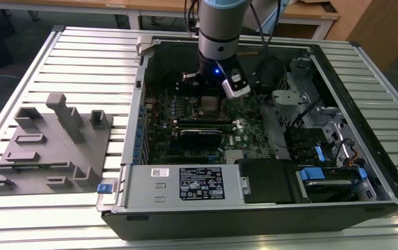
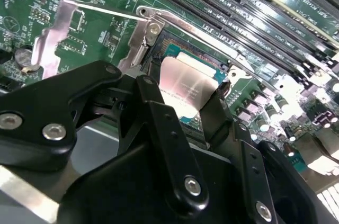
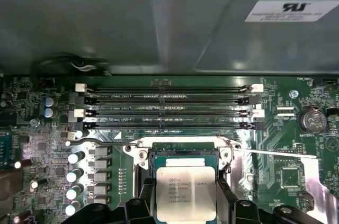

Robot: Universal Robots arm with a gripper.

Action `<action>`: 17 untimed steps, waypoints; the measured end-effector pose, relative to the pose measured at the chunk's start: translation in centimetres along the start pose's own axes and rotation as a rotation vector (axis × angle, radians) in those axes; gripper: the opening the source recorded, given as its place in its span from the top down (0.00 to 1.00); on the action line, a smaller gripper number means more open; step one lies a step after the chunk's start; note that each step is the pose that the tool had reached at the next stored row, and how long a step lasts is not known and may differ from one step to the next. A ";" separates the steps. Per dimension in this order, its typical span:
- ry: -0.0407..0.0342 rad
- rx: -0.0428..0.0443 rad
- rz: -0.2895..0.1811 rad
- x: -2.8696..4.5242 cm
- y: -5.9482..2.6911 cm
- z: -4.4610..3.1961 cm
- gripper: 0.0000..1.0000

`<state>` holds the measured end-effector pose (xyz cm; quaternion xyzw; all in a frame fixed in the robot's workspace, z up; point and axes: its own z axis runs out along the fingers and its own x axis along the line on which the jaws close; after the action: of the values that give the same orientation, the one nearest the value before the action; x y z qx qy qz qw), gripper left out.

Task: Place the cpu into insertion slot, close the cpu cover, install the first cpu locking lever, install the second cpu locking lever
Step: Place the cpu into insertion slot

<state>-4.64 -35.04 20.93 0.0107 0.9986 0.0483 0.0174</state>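
My gripper (image 1: 211, 96) hangs low over the green motherboard inside the open computer case. The cpu (image 3: 185, 192), a small square chip with a dull silvery top, sits between my two black fingers (image 3: 146, 192), which are shut on its opposite edges. It lies in or just above the insertion slot (image 3: 184, 150), a dark socket with a silvery rim; I cannot tell whether it is fully seated. The second wrist view shows the cpu (image 2: 185, 89) framed by my fingers (image 2: 214, 107) too. The cpu cover (image 2: 53, 38) stands swung open beside the socket. Thin wire levers (image 3: 275, 153) stick out from the socket's corners.
Long black memory slots (image 3: 164, 107) run just beyond the socket, and capacitors (image 3: 74, 176) and a coin battery (image 3: 310, 119) flank it. The case walls (image 1: 365, 104), drive bays and power supply (image 1: 199, 182) surround the board. A grey fixture plate (image 1: 46, 140) lies on the slatted table.
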 end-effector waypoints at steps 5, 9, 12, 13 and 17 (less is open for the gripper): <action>0.0001 0.0002 0.000 0.01 -0.03 0.24 0.46; -0.0040 0.0040 0.040 -0.02 -0.03 0.29 0.46; -0.0091 0.0058 0.094 -0.02 -0.03 0.32 0.46; -0.0109 0.0063 0.111 -0.02 -0.03 0.33 0.46; -0.0164 0.0102 0.167 -0.02 -0.03 0.33 0.46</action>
<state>-4.61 -35.04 20.60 0.0946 0.9943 0.0444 0.0214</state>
